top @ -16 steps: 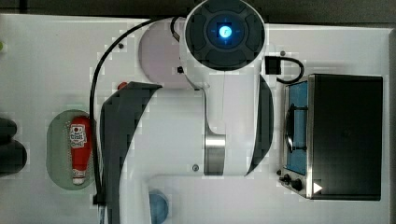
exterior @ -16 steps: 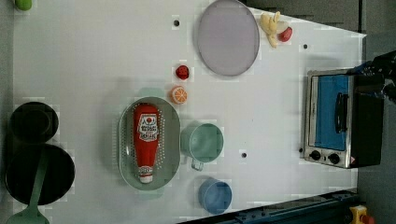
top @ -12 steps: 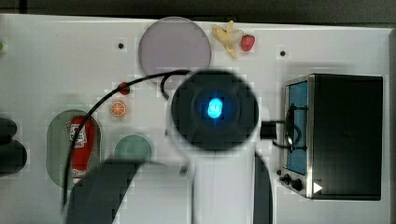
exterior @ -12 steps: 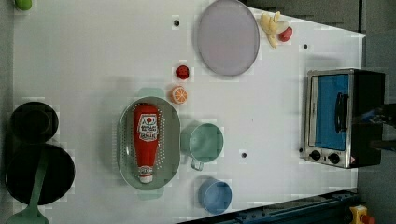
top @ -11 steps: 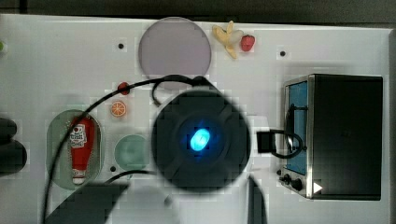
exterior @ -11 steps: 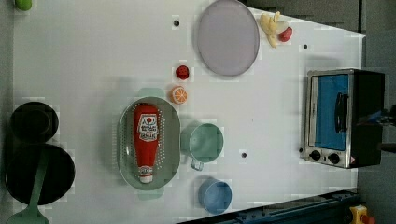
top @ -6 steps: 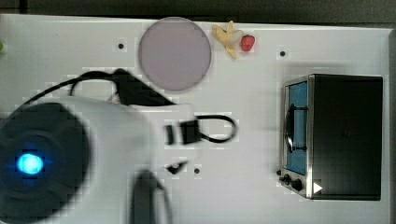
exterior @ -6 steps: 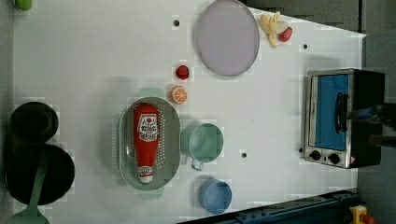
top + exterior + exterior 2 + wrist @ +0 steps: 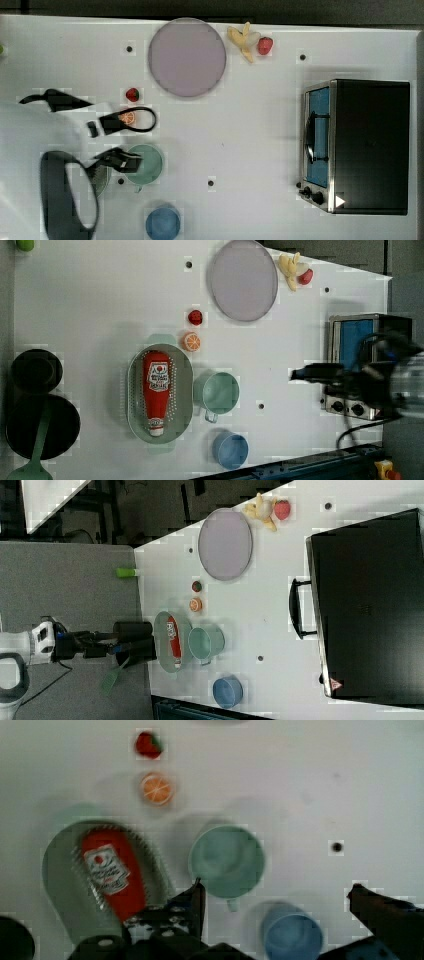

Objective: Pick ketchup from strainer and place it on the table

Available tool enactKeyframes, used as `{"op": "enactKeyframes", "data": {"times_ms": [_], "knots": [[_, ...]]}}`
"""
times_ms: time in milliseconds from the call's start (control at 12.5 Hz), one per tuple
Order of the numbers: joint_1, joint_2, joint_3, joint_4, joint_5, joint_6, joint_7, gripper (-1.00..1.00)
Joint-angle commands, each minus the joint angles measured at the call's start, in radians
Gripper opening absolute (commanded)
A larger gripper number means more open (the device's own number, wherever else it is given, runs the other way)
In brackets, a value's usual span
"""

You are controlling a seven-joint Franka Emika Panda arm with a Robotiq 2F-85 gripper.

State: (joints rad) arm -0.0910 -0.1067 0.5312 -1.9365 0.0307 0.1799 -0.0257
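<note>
Your arm has just swung across the table [image 9: 100, 300] toward the strainer [image 9: 134, 390], where the ketchup [image 9: 156, 390] lies untouched beside the green cup [image 9: 216, 393], so with the pincer [image 9: 275, 915] spread wide and empty above that cup, the pick hasn't begun.

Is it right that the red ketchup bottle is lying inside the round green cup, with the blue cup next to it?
Not quite. In the left view, the red ketchup bottle lies in the pale green oval strainer, not the round green cup, which stands empty beside it. The blue cup is indeed nearby.
</note>
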Motion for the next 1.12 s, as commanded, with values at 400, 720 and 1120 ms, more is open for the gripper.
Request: {"op": "enactKeyframes", "data": {"times_ms": [400,720,1120], "knots": [[0.021,0.128,0.204,-0.079,-0.003,0.219,0.049,1.00],[0.029,0.225,0.243,-0.190,-0.037,0.479,0.050,1.00],[0.038,0.357,0.244,-0.297,-0.131,0.743,0.080,1.00]]}}
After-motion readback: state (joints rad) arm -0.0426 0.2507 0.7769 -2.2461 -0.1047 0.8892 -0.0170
